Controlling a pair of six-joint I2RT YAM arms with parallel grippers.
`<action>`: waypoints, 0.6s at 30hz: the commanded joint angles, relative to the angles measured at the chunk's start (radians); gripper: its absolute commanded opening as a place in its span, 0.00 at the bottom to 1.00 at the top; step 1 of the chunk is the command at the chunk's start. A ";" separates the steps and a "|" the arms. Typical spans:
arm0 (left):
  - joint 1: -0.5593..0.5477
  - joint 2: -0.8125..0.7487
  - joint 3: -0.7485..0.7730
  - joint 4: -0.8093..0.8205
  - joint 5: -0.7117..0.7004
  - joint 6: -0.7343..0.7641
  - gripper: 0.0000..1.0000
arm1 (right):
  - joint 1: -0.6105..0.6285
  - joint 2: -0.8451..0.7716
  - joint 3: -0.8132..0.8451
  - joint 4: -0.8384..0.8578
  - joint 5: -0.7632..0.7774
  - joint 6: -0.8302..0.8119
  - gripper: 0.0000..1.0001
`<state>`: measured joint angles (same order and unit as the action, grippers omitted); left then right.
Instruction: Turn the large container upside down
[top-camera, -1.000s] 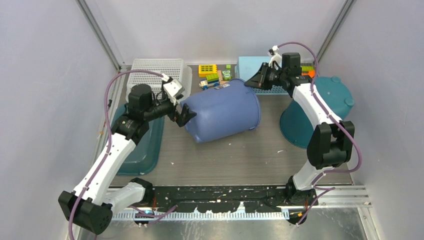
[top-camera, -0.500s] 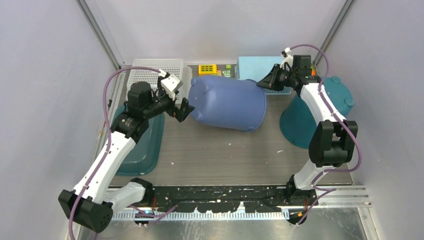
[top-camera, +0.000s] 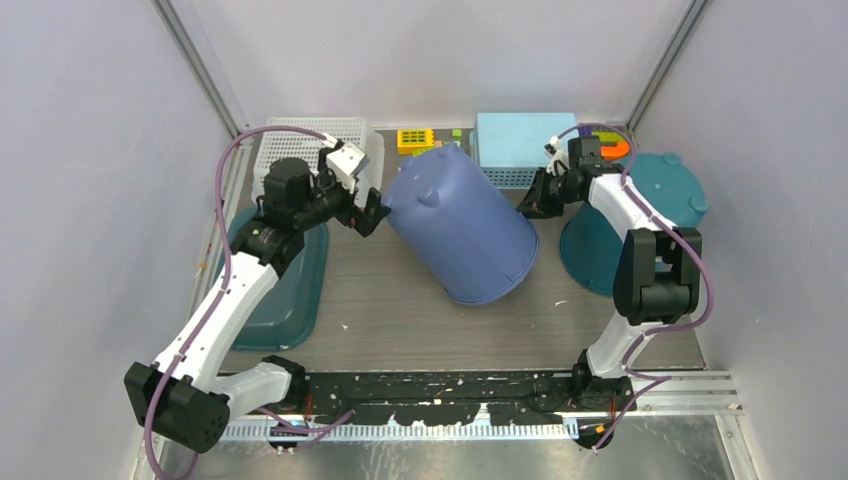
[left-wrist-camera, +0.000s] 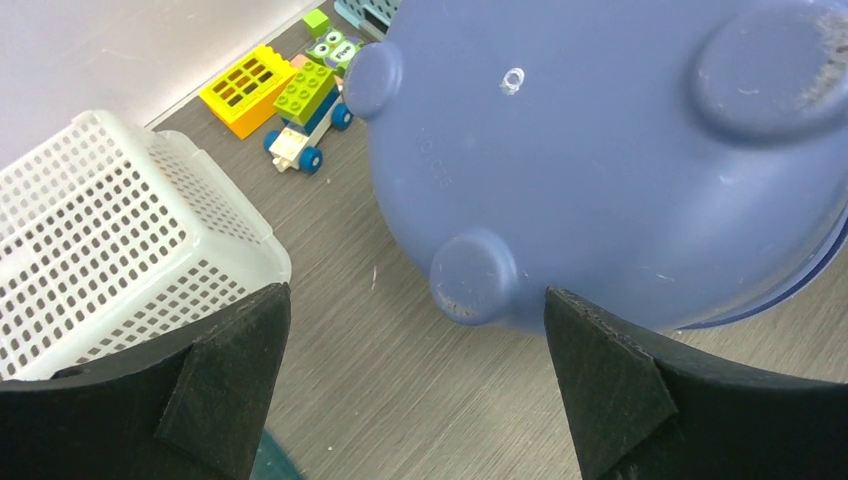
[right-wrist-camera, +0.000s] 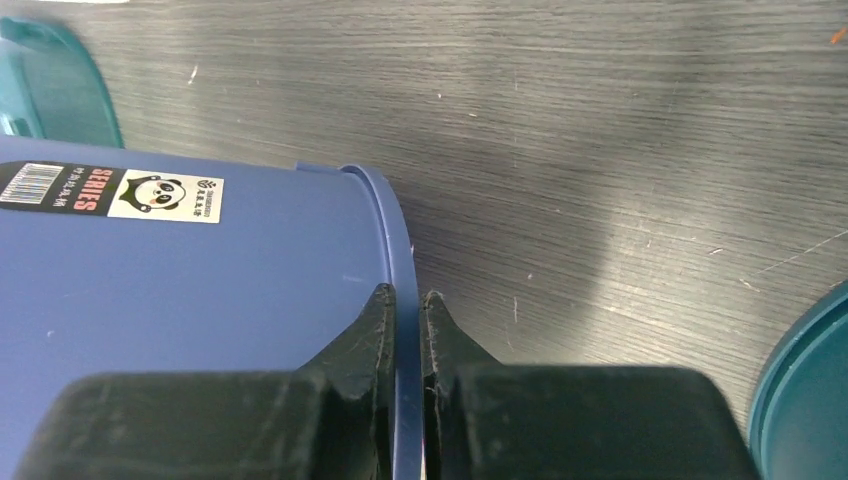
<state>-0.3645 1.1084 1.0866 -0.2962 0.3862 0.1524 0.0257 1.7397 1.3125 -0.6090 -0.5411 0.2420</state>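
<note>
Fingers (right-wrist-camera: 370, 330) of the right gripper (right-wrist-camera: 405, 298) pinch the rim of the blue bucket (top-camera: 462, 225). The left gripper (left-wrist-camera: 415, 295) is spread wide. The bucket leans bottom-up, not yet flat.

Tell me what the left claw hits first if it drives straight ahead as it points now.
Most likely the underside of the blue container, around its nearest round foot, dead ahead of the open left claw. Depth is hard to judge, but it looks close.
</note>
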 joint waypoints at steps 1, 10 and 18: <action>-0.003 0.004 0.048 0.060 0.078 -0.041 1.00 | 0.047 -0.048 -0.027 0.001 0.027 -0.051 0.01; -0.012 0.003 0.053 0.048 0.235 -0.076 1.00 | 0.163 -0.045 -0.043 0.103 0.054 -0.016 0.01; -0.029 0.000 0.038 0.026 0.353 -0.069 1.00 | 0.223 -0.018 -0.048 0.234 0.053 -0.010 0.01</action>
<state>-0.3820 1.1130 1.0996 -0.2863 0.6460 0.0853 0.2363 1.7382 1.2636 -0.4847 -0.4732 0.2203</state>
